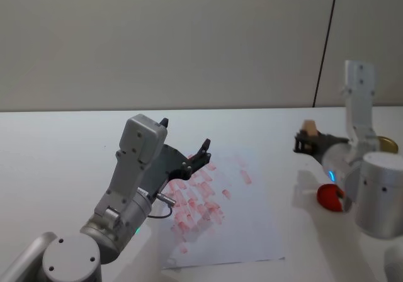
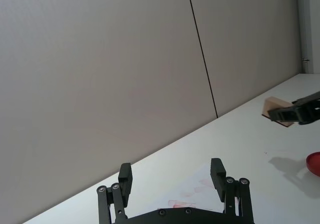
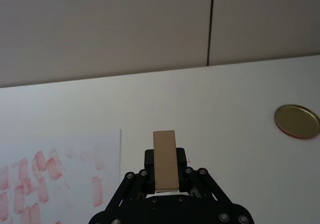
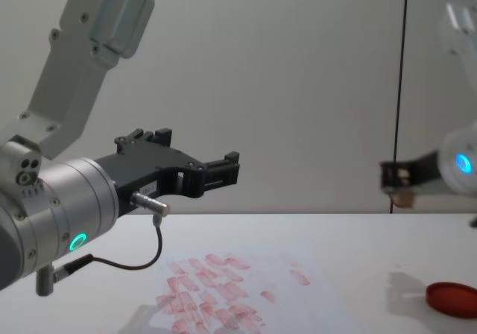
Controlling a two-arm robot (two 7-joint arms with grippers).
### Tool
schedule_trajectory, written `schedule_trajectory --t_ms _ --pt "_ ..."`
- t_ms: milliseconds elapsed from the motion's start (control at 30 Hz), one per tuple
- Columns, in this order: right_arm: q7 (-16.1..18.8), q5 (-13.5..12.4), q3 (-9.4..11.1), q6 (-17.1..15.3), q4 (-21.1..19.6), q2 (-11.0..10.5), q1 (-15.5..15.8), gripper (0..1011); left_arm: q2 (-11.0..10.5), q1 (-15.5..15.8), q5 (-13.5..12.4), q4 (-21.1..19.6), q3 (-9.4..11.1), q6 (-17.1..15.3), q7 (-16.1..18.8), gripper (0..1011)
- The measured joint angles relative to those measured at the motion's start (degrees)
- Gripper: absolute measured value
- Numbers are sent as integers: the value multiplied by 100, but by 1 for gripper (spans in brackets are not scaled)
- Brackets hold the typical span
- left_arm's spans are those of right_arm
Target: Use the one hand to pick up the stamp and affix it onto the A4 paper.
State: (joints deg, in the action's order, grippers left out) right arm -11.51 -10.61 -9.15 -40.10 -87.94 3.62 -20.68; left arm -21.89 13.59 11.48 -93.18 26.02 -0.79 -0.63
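Wooden stamp clamped in right gripper.

The stamp is light tan wood. The paper is white, scattered with red-pink rectangular imprints. The ink pad is red, the lid gold, the table white.

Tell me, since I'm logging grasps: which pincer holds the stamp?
The right pincer, shut on the tan wooden stamp above the table; the left pincer hangs open over the A4 paper.
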Motion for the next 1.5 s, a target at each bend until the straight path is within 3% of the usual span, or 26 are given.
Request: schedule_trajectory --t_ms 400,800,1167,1500 --pt "-189 -31 180 -73 -347 -186 545 219 0 0 0 0 0 0 0 993" --pt "-219 -5 285 -58 -360 -260 771 222 0 0 0 0 0 0 0 993" --pt "-76 84 317 61 -285 -282 838 580 0 0 0 0 0 0 0 993" --pt "211 253 333 469 -436 -350 963 888 0 0 0 0 0 0 0 993"
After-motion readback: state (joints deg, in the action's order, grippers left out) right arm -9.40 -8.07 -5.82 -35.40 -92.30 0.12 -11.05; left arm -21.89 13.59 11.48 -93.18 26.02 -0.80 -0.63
